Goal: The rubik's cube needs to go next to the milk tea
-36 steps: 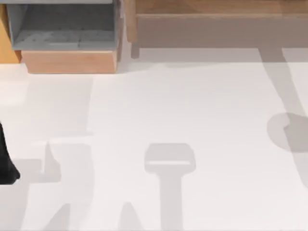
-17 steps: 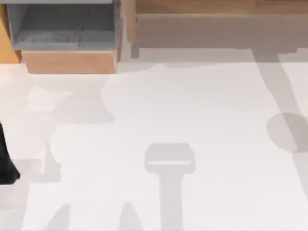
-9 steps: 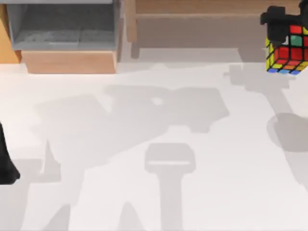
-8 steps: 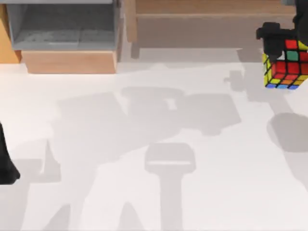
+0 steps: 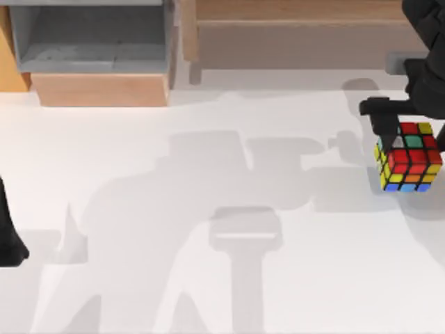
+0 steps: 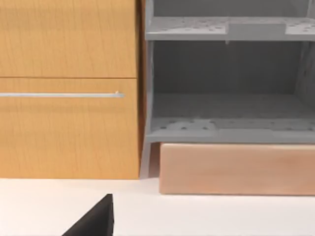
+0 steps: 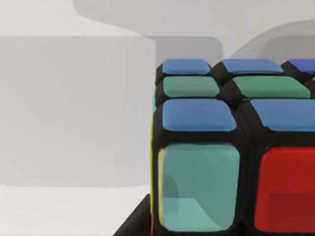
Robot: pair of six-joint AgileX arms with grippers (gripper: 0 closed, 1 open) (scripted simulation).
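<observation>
The right gripper (image 5: 398,142) is clamped on the rubik's cube (image 5: 408,157) and carries it above the white table (image 5: 208,278), near the right edge. To do this well, I think it should come down slowly, keep the cube level, and let go only when the cube sits flat beside the milk tea; I cannot tell where that cup stands. The grey shelf unit (image 6: 226,88) at the back looks empty. The left arm (image 5: 8,236) waits at the left edge.

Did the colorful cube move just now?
Yes. The rubik's cube, held by the right gripper, has come forward, away from the wooden shelf at the back, toward the near edge.
</observation>
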